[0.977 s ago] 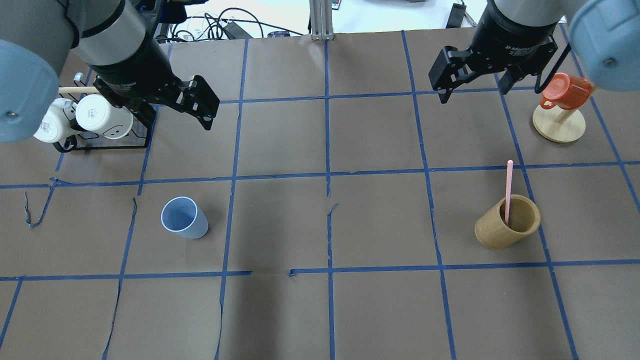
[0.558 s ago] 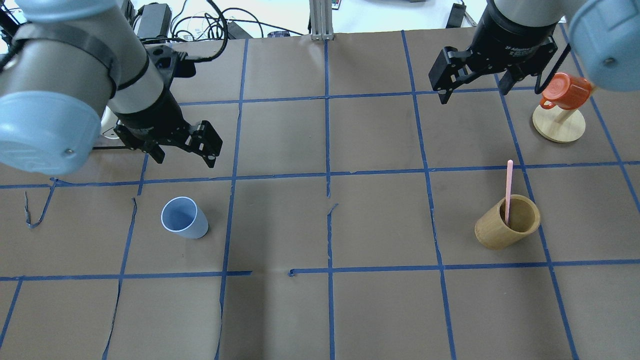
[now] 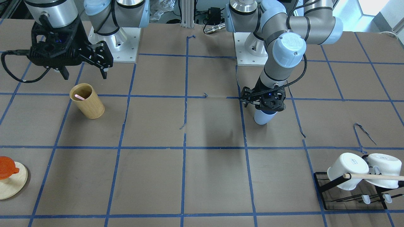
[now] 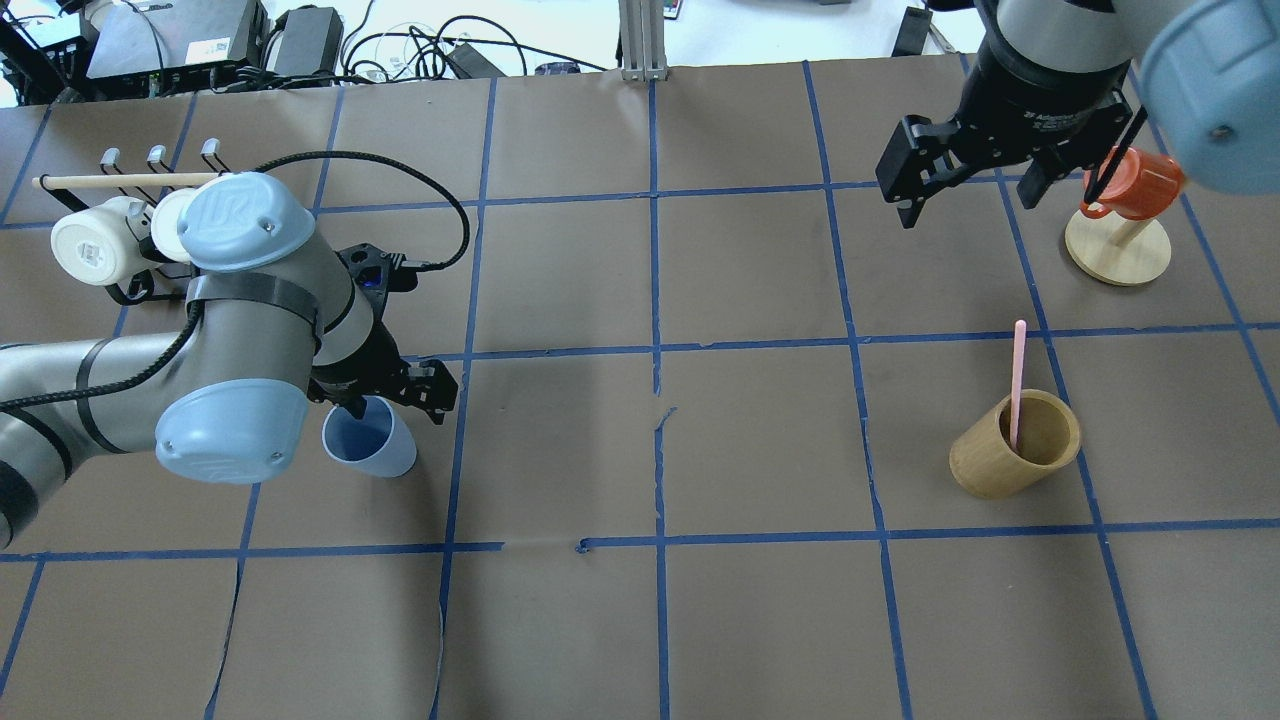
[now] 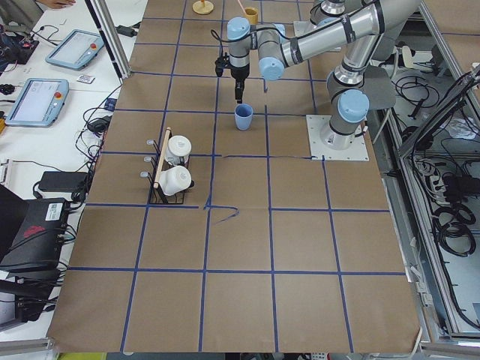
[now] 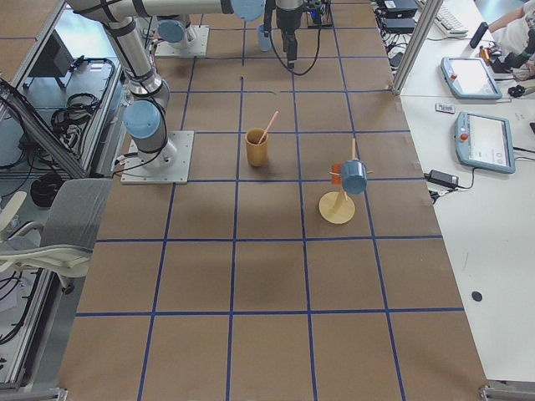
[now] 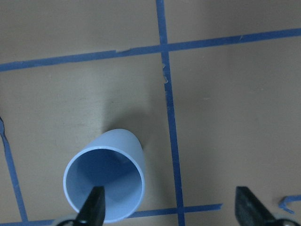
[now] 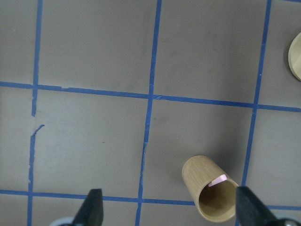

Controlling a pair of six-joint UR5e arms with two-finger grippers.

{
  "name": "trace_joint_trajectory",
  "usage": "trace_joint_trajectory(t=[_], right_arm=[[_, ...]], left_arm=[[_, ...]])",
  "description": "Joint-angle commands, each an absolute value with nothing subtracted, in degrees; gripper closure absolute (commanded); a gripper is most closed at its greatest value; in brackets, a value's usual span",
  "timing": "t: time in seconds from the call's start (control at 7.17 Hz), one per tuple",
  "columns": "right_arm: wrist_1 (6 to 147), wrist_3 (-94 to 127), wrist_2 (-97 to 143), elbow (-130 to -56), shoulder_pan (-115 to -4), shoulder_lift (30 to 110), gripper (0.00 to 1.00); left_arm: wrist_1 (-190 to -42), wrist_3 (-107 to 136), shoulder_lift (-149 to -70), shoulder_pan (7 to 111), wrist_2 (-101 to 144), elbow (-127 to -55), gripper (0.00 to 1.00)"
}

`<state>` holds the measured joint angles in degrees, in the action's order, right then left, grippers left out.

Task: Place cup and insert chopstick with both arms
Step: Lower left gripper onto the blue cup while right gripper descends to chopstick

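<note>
- The table (image 4: 700, 620) carries the cup (image 7: 104, 181) upright in its left half, with the holder (image 8: 214, 190) well apart in its right half.
- The left gripper (image 7: 170, 202) hovers above the cup, jaws apart; one finger sits over the cup's mouth, the other wide of it.
- Judgement: a wall pinch should work if that finger descends inside the rim without touching it, then the jaws close gently.
- The right gripper (image 8: 168, 202) is spread, empty, near the holder.
- The chopstick (image 4: 1017, 380) leans inside the holder.
</note>
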<state>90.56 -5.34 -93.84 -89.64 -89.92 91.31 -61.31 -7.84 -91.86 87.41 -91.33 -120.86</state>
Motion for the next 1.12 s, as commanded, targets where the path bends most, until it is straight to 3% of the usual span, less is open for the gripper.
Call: trace_joint_trajectory(t=[0.0,0.14,0.28,0.7,0.98], right_arm=[[87.9,-10.2,-94.8,-92.1,-84.8,90.8,0.00],[88.6,-11.1,-95.2,-94.9,-84.2,89.6,0.00],[89.5,-11.9,-95.8,-96.8,-83.8,87.5,0.00],[90.8,-13.6,-100.8,-99.0,-83.5,83.2,0.00],[91.3,-13.4,-103.2,-104.0,-83.4,83.1,0.00]], left_arm=[[-60.1,-7.9,-94.3,87.2,-92.8,-121.9,0.44],[-60.1,-7.6,-94.4,87.2,-92.8,-121.8,0.89],[-60.1,-7.6,-94.4,87.2,-92.8,-121.6,1.00],[-59.8,-1.4,-94.7,87.2,-92.6,-120.2,1.00],[-60.1,15.3,-96.6,89.1,-89.4,-113.7,1.00]])
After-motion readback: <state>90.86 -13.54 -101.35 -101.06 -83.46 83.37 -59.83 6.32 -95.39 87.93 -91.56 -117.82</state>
